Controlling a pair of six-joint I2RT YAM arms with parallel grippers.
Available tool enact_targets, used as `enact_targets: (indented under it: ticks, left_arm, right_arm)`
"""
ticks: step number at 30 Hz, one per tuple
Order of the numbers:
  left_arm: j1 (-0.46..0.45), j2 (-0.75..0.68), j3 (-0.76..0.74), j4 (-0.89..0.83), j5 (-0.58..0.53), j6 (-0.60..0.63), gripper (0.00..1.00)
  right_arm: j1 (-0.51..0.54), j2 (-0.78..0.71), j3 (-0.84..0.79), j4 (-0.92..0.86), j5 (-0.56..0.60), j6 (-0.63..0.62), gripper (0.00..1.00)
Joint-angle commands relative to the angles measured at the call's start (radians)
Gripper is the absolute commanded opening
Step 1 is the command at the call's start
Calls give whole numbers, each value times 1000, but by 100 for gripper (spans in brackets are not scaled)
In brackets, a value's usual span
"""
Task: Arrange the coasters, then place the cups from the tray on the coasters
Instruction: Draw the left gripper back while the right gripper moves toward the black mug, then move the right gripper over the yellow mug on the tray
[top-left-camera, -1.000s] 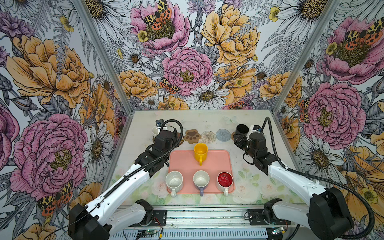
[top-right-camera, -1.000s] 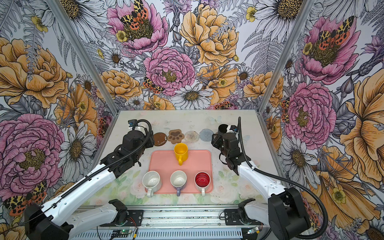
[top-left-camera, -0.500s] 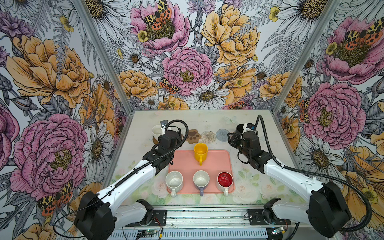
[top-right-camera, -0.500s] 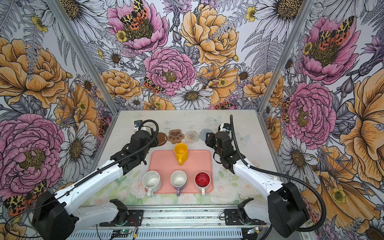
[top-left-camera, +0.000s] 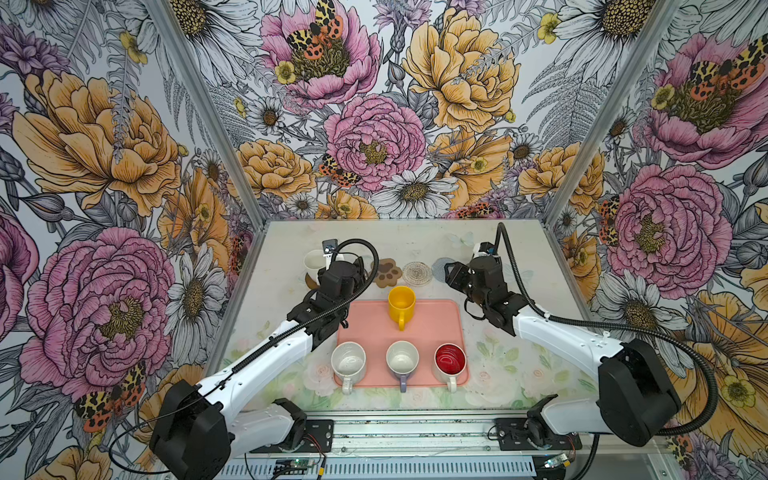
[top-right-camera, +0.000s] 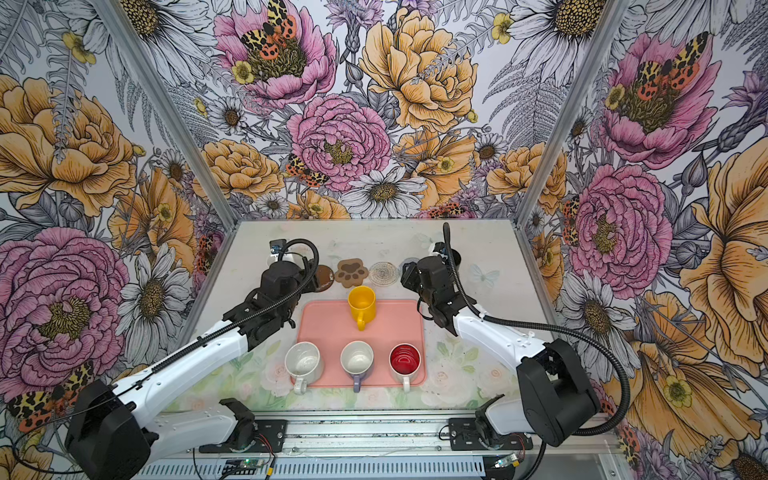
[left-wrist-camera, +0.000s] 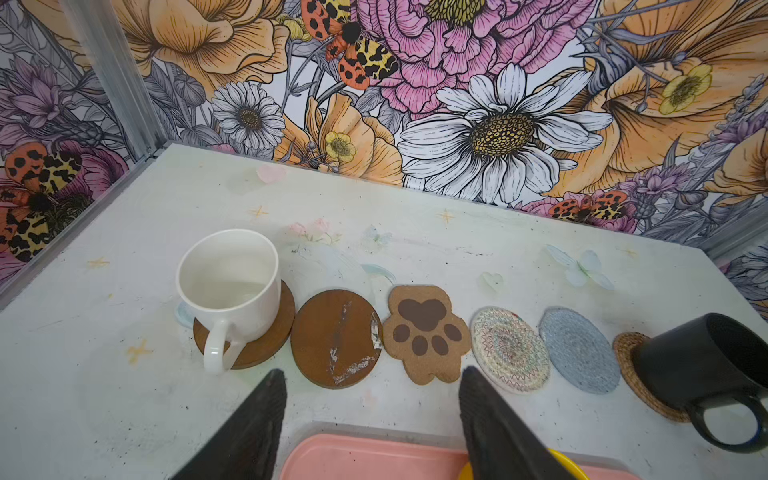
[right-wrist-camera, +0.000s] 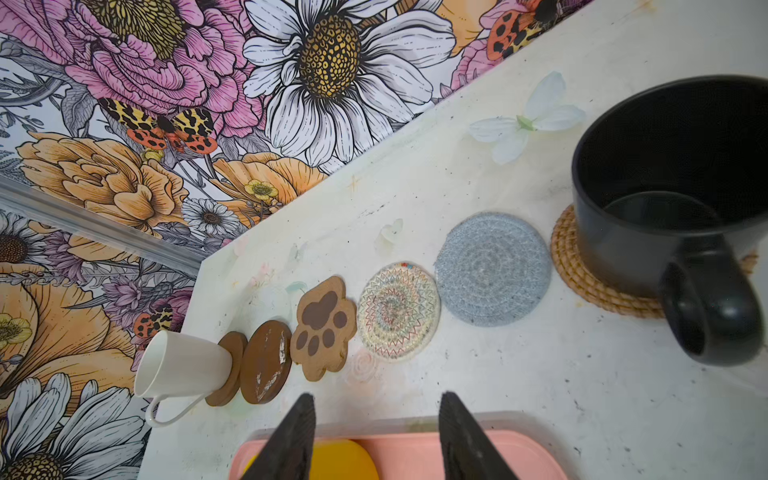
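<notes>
Flanking the yellow cup (top-left-camera: 401, 303), left hand (left-wrist-camera: 372, 372) and right hand (right-wrist-camera: 377, 395) are held open, empty. Neither is judged nearer.

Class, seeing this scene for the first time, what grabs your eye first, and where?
The huge floral walls around the table hit first. Next, the pink tray mid-table, carrying a yellow mug and three more. Behind it runs a row of coasters, a white mug on one end, a black mug on the other.
</notes>
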Motion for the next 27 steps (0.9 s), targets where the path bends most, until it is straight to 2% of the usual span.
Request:
enact_targets:
  ticks: [1, 7, 19, 27]
  left_arm:
    - [7, -16, -24, 29, 21, 12, 68]
    - [8, -47, -39, 28, 16, 13, 68]
    - [17, -153, -97, 37, 7, 11, 71]
    - [46, -201, -125, 22, 12, 12, 73]
  right_arm:
    - [12, 0, 35, 12, 5, -17, 50]
    - [34, -30, 50, -26, 33, -39, 49]
    - [141, -64, 139, -164, 173, -137, 49]
    - [183, -46, 181, -210, 184, -156, 49]
